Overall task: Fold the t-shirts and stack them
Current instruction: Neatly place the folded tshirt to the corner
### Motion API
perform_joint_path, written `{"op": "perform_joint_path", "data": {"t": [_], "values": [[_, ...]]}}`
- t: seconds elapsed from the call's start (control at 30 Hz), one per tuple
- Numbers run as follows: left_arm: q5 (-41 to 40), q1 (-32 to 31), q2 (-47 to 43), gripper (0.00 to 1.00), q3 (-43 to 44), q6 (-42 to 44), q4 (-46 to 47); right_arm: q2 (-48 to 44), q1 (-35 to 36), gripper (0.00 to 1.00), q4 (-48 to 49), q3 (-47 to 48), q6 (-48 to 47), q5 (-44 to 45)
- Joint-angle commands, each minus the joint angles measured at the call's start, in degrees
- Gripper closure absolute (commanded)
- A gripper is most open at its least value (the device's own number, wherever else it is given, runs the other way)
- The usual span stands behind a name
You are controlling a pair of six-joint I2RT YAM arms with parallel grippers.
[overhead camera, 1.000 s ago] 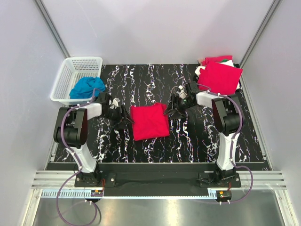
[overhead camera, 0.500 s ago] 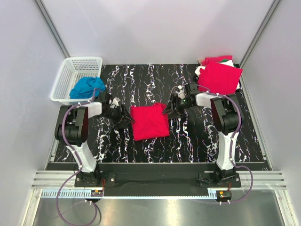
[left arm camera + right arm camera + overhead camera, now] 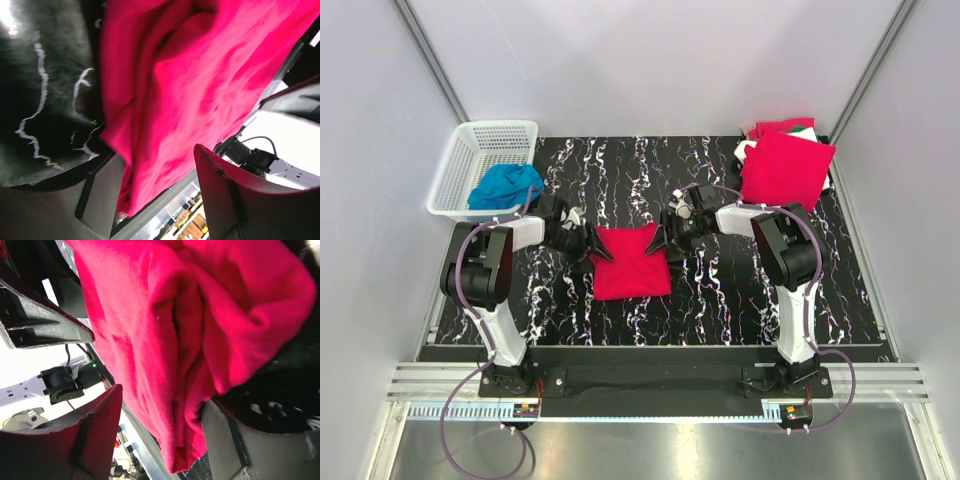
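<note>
Near the middle of the table (image 3: 740, 300) the red t-shirt (image 3: 632, 265) lies folded into a rough square. Left tool (image 3: 592, 250) sits at its 10 o'clock corner, right tool (image 3: 658, 240) at its 2 o'clock corner. Wrist views show each tool's jaws apart with the shirt's edge between them. Cloth is against one finger with a gap at the other, so not pinched yet. Farther back, in the table's 2 o'clock corner, is the stack (image 3: 785, 168) of folded red shirts, with a white and green shirt (image 3: 807, 130) peeking out at its far edge. At 10 o'clock is the white basket (image 3: 455, 175) with a blue cloth (image 3: 506, 185) inside. Judgement: this shirt's folding looks done. Still to do: grip it and carry it onto the stack. Whether the blue cloth is part of the job, cannot tell.
</note>
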Motion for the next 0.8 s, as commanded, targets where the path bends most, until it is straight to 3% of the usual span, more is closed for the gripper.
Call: {"op": "perform_joint_path", "data": {"t": [0.0, 0.37, 0.43, 0.47, 0.6, 0.77], "values": [[-6.8, -2.0, 2.5, 0.36, 0.2, 0.8, 0.9, 2.9, 1.3, 0.31, -1.2, -3.5, -1.3, 7.4], [-8.8, -2.4, 2.4, 0.37, -0.8, 2.2, -0.2, 1.9, 1.3, 0.34, -0.2, -6.1, -0.9, 10.2], [-9.0, -2.4, 1.9, 0.37, -1.2, 2.5, -0.3, 1.8, 1.3, 0.46, 0.0, -6.5, -0.7, 10.3], [-9.0, -2.4, 2.0, 0.38, -1.3, 2.5, -0.5, 1.7, 1.3, 0.47, 0.4, -6.6, -0.7, 10.4], [-9.0, -2.4, 2.8, 0.4, -1.3, 2.8, -0.5, 2.0, 1.3, 0.45, 1.9, -7.5, 0.3, 10.2], [-8.4, -2.4, 3.5, 0.4, -0.9, 3.1, -0.3, 2.1, 1.4, 0.35, 4.4, -8.6, 1.2, 9.1]]}}
